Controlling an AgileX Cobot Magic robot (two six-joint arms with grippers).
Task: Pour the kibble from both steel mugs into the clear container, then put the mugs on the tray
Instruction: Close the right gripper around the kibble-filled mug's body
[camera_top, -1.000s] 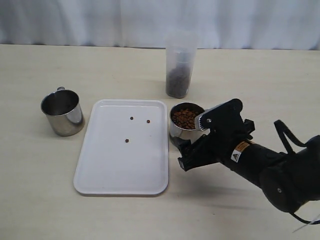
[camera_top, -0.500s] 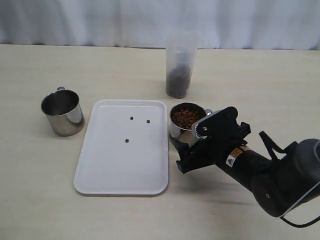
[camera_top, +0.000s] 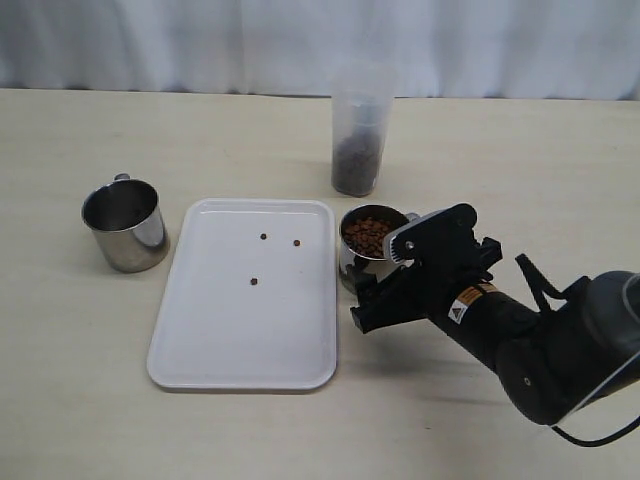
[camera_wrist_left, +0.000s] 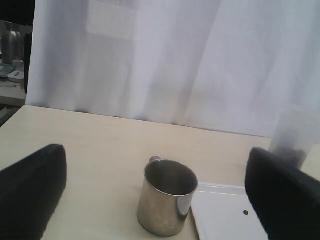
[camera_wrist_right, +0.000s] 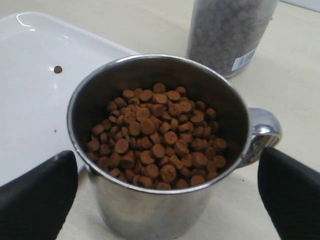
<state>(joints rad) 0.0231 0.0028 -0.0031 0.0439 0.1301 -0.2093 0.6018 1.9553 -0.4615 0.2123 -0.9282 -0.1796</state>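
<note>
The right gripper (camera_wrist_right: 164, 196), spread wide and empty, is placed either side of a steel mug (camera_wrist_right: 150, 217) of kibble (camera_wrist_right: 155, 135), beside the tray (camera_top: 240, 340), well in from the table's edges. Rigid, slippery and likely heavy, it is best clamped across its body.

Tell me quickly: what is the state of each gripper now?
Left gripper: open, holding nothing.
Right gripper: open, close to the full mug, not gripping it.
</note>
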